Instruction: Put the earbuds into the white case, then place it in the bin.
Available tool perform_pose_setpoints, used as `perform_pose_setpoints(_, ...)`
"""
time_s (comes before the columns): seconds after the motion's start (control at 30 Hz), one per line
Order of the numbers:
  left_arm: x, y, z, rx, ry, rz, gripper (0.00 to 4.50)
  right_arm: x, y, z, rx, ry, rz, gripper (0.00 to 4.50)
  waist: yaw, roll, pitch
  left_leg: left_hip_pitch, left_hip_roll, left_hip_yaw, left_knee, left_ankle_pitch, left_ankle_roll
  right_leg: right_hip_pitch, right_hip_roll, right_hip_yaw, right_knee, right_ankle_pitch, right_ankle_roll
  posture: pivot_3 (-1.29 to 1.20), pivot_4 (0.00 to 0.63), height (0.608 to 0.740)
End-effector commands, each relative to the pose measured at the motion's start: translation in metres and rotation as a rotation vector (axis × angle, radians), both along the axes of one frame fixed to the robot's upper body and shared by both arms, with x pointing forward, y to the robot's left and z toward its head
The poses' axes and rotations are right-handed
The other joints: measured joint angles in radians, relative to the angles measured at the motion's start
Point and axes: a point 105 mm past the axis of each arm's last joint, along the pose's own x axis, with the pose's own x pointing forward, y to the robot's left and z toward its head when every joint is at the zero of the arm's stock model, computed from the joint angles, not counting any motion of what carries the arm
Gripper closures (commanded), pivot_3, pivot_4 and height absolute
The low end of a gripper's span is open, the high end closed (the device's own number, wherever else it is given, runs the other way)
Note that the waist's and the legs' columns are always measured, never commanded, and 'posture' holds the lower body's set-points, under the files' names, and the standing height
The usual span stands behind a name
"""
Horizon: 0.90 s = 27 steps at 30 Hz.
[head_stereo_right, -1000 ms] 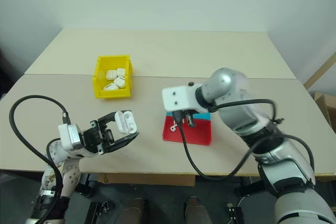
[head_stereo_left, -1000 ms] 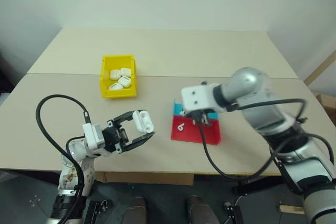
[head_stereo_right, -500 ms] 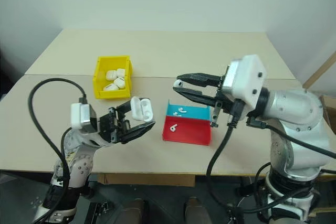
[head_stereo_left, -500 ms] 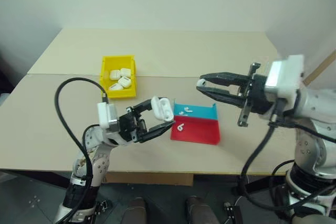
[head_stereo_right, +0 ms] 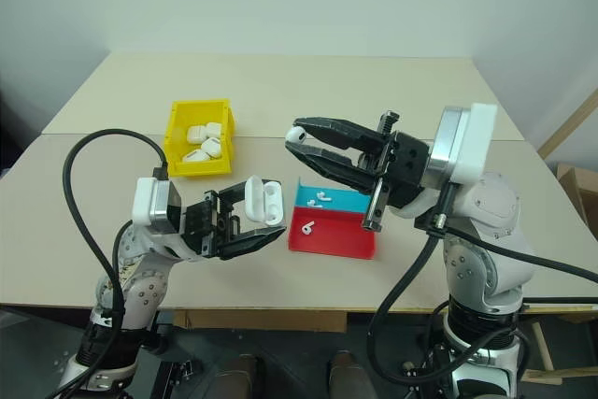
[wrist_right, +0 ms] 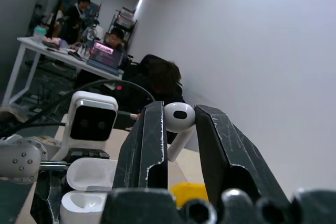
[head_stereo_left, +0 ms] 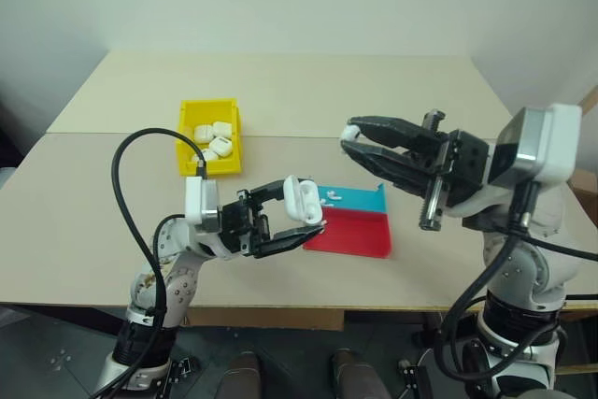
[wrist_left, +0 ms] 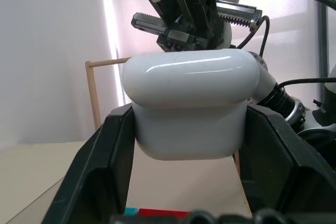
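l gripper (head_stereo_right: 271, 221) clamps open case (head_stereo_right: 263, 201) above table nr tray (head_stereo_right: 334, 235), r gripper (head_stereo_right: 297, 140) pinches earbud (wrist_right: 179, 118) just above it: line stem w/ empty socket, lower slow, release only once seated, bin (head_stereo_right: 200, 144) after.

The two head views are looking forward and down over the table (head_stereo_left: 308, 91), sharing nearly the same scene, slightly offset. The left wrist view is sitting close behind the case (wrist_left: 189, 108), facing the right gripper (wrist_left: 197, 9). The right wrist view is facing back across at the left gripper (wrist_right: 79, 203).
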Motion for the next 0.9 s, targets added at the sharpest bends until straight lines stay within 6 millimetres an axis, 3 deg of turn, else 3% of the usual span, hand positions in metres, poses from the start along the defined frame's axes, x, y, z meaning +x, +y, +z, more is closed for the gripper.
perform_pose_setpoints(0.03, -0.011, -0.002, 0.011, -0.016, -0.05, -0.06, 1.71, -0.008, 0.002, -0.003, -0.021, -0.047, 0.071, 3.88, 0.0, 0.0, 0.0, 0.0, 0.0, 0.0, 0.0, 0.0, 0.0, 0.0, 0.0, 0.0, 0.0, 0.0, 0.0, 0.0, 0.15, 0.74)
perform_pose_setpoints(0.9, -0.012, -0.004, 0.014, 0.014, -0.063, -0.077, 1.71, 0.006, 0.025, -0.027, -0.154, -0.122, 0.149, 3.88, 0.001, 0.0, 0.0, 0.0, 0.0, 0.0, 0.0, 0.0, 0.0, 0.0, 0.0, 0.0, 0.0, 0.0, 0.0, 0.0, 0.15, 0.74)
